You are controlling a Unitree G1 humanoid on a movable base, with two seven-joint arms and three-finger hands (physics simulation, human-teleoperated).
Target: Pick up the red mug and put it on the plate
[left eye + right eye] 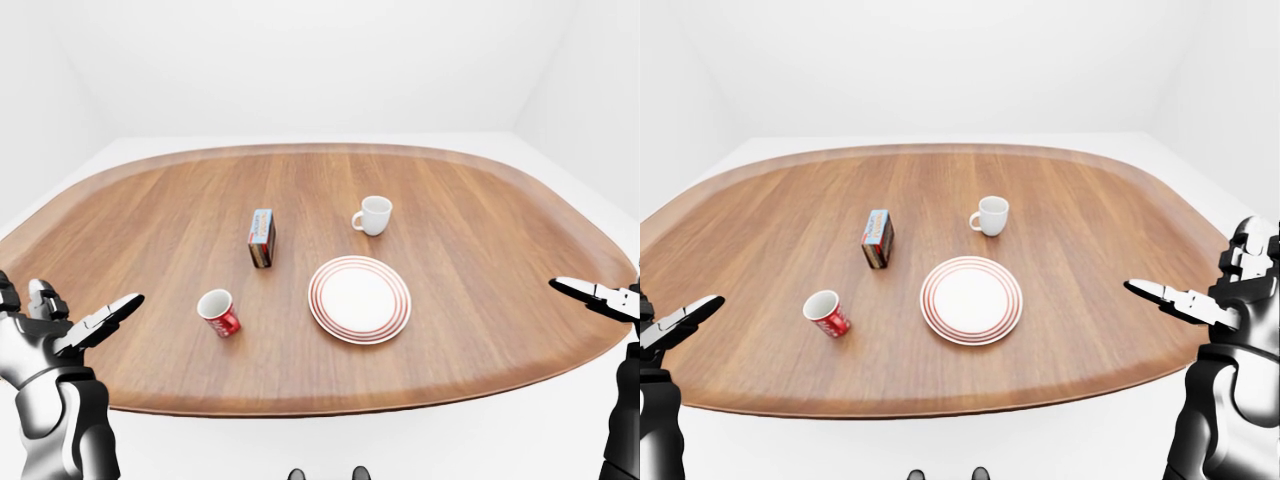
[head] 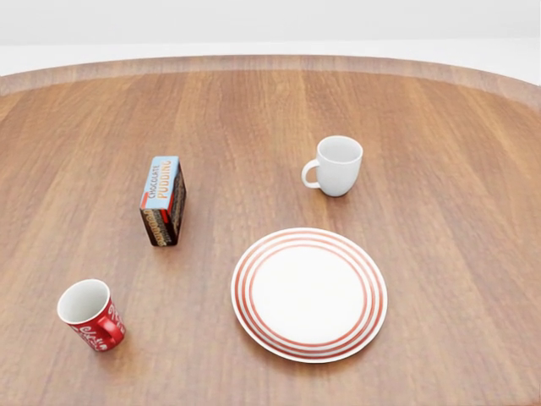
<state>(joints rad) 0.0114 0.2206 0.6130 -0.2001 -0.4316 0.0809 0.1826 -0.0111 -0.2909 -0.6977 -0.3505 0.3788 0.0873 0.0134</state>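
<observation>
At the lower left of the head view, the red mug (image 2: 89, 315) stands upright on the wooden table (image 2: 439, 152), apart from the striped plate (image 2: 309, 293). In the left-eye view, the left hand (image 1: 60, 330) spreads empty fingers. In the right-eye view, the right hand (image 1: 1200, 300) seems equally open.

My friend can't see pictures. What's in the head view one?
A red mug stands at the bottom left of a wooden table, apart from a red-striped white plate near the middle. Above the plate is a white mug, and a small pudding box stands to the left. No robot hands show.
</observation>
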